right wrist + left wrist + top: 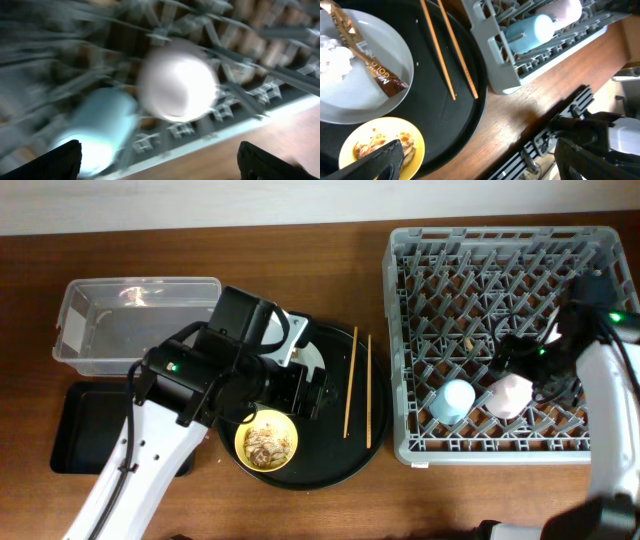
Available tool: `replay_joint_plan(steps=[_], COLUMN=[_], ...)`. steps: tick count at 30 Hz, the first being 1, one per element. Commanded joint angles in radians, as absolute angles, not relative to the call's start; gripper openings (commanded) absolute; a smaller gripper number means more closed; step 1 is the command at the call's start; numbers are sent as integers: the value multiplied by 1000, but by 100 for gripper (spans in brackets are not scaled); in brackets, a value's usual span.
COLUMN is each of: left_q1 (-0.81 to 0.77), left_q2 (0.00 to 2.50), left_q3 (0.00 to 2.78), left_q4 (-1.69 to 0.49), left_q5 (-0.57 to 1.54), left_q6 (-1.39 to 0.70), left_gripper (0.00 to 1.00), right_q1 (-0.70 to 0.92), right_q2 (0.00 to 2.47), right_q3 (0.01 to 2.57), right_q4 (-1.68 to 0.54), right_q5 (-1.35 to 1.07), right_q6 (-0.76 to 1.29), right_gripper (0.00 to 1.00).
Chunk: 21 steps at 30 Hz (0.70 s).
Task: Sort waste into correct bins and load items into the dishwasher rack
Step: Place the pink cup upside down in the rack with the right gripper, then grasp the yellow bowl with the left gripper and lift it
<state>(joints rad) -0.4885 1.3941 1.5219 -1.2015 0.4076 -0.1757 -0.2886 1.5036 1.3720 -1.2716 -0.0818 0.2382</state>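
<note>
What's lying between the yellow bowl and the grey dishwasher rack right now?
Two thin wooden chopsticks, lying on the large round black tray; the overhead view shows them.

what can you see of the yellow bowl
The yellow bowl is small, round and glossy, plastic by its look, and stands upright on the robot-side part of the large round black tray. A heap of beige-brown crumbly food scraps fills its middle; the rim is bare. The pale grey plate lies just beyond it; whether the rims touch cannot be told. In the left wrist view one finger of the open left gripper overlaps its edge; contact is unclear.
</note>
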Motion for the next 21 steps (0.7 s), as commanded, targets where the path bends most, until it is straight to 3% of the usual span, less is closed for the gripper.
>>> replay_joint_plan(steps=[1,4,8,14,16,19,21], left_q1=[-594,-678,-780,-798,-798,-799,-798], left_q2=[1402,1416,1483,1631,1662,1639,1584], left_q3=[1444,1249,974,934,935,988,1082], left_q4=[-1277,-1205,-953,-832,-808,-844,-959], left_q5=[89,17,33,-73,-39,75,21], left_q6=[-331,-502,-622,-640,-640,-640,-636], left_gripper=[89,74,56,36,25,25,35], right_q1=[-288,-288,-288,-288,-288,-288,-288], right_q2=[1317,1217,1162,1165,1165,1165,1165], right_q3=[1425,1425,1425,1425,1425,1425,1425], right_q4=[-1281,-1304,-1351,-1355,-1355,-1354,-1354], right_q5=[-384,-437,-461,-461,-461,-460,-460], right_q6=[127,127,128,128,128,127,127], right_gripper=[99,99,99,98,99,99,99])
